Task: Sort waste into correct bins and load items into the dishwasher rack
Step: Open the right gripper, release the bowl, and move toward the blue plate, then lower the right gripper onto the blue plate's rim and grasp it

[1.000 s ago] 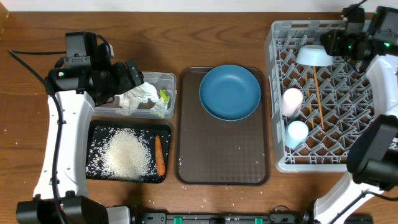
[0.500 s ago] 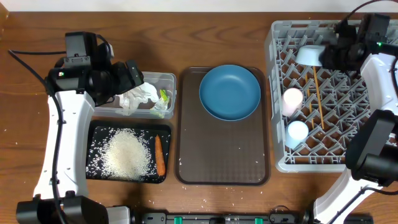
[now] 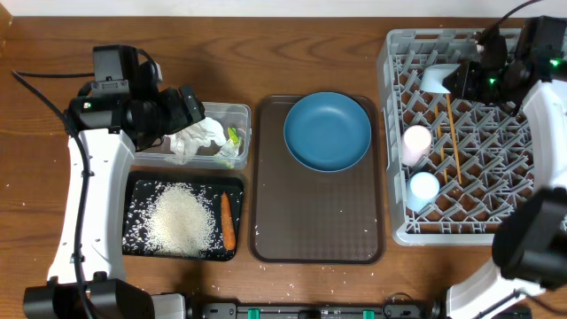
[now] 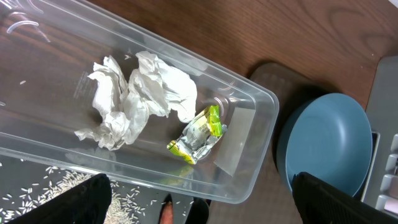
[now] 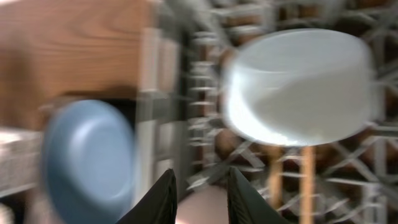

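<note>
The left pincer hangs wide open over the clear tub, where the napkin and wrapper lie sorted. The right pincer, narrowly parted and empty, faces the bowl, which is tilted on the rack, probably for draining. The plate still waits on the tray.

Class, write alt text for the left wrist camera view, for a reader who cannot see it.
A clear plastic tub, seen from above, holds a crumpled white napkin and a green-and-white wrapper lying beside it. Loose rice grains show below the tub, and a blue plate sits to the right on a brown tray.
</note>
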Available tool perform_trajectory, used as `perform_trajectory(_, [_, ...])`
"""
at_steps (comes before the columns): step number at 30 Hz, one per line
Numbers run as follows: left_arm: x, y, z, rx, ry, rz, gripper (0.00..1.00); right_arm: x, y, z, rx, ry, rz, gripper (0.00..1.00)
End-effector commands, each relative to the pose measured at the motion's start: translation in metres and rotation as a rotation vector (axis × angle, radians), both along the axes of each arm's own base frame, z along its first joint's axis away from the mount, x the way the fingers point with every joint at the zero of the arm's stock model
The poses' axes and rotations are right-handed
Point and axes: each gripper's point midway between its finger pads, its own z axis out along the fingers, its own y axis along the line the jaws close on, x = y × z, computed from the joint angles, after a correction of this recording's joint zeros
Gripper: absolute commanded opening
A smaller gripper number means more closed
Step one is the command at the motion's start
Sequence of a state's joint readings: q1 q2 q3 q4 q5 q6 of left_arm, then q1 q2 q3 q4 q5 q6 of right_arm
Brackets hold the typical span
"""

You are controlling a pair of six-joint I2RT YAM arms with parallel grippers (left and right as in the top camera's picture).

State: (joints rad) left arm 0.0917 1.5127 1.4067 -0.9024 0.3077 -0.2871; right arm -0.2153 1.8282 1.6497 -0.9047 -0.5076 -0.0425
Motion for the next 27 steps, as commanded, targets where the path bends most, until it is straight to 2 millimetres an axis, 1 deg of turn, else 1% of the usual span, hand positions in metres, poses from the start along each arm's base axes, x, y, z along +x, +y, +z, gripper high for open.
perform_trajectory(1, [0.001,0.002,0.003,0.009,-0.008,0.001,0.95,-0.019,0.058,0.036,0.102,-0.033,0.125,0.27])
perform_trajectory(3, [0.001,0.002,0.003,0.009,-0.007,0.001,0.95,-0.033,0.086,0.037,0.106,0.0,0.188,0.28])
perform_trajectory(6, [0.001,0.002,0.003,0.009,-0.007,0.001,0.95,-0.052,0.124,0.031,0.105,0.059,0.276,0.3])
perform_trajectory(9, [0.001,0.002,0.003,0.009,-0.007,0.001,0.95,-0.067,0.158,0.016,0.049,0.096,0.358,0.3])
perform_trajectory(10, [0.001,0.002,0.003,0.009,-0.007,0.001,0.95,-0.071,0.168,0.011,0.023,0.099,0.381,0.32])
perform_trajectory(15, [0.001,0.002,0.003,0.009,-0.008,0.001,0.95,-0.086,0.219,-0.02,-0.148,0.053,0.498,0.35])
perform_trajectory(19, [0.001,0.002,0.003,0.009,-0.007,0.001,0.95,-0.101,0.241,-0.043,-0.291,0.028,0.552,0.37])
perform_trajectory(21, [0.001,0.002,0.003,0.009,-0.007,0.001,0.95,-0.106,0.253,-0.054,-0.336,0.005,0.578,0.39])
perform_trajectory(23, [0.001,0.002,0.003,0.009,-0.007,0.001,0.95,-0.111,0.266,-0.063,-0.356,-0.022,0.604,0.45])
perform_trajectory(25, [0.001,0.002,0.003,0.009,-0.007,0.001,0.95,-0.115,0.274,-0.074,-0.385,-0.051,0.619,0.47])
perform_trajectory(27, [0.001,0.002,0.003,0.009,-0.007,0.001,0.95,-0.115,0.278,-0.084,-0.429,-0.084,0.616,0.45])
